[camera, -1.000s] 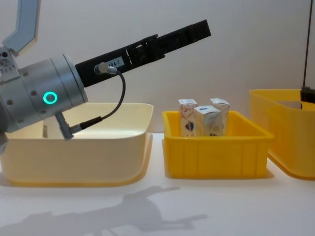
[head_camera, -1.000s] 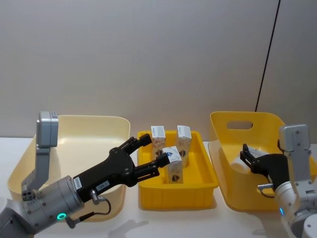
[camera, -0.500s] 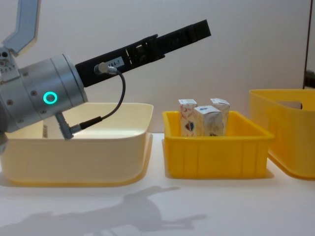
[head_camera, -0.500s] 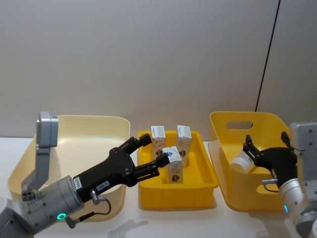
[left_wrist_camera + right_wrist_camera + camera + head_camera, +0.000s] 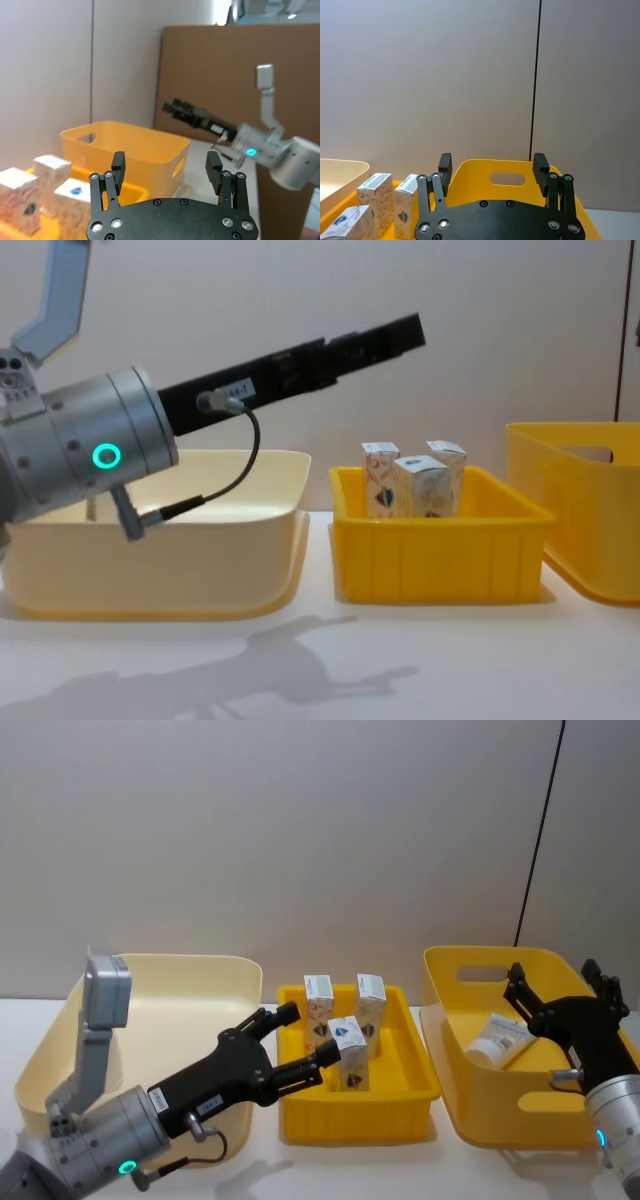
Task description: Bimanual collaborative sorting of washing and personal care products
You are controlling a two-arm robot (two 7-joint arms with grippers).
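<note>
Cream bin [image 5: 170, 988]: beneath and behind the left jaws.
Left gripper [image 5: 306, 1036]: jaws spread wide, nothing between them; raised over the tray's left rim.
Yellow tray [image 5: 355, 1118]: below and ahead of the left jaws.
Cartons [image 5: 347, 1048]: three, upright in the tray, lower than the left jaws and clear of them.
Yellow bin [image 5: 510, 1115]: beneath the right jaws.
Tube [image 5: 503, 1035]: lying tilted inside the yellow bin, below the right jaws, apart from them.
Right gripper [image 5: 553, 982]: jaws spread wide, empty; raised above the bin.
</note>
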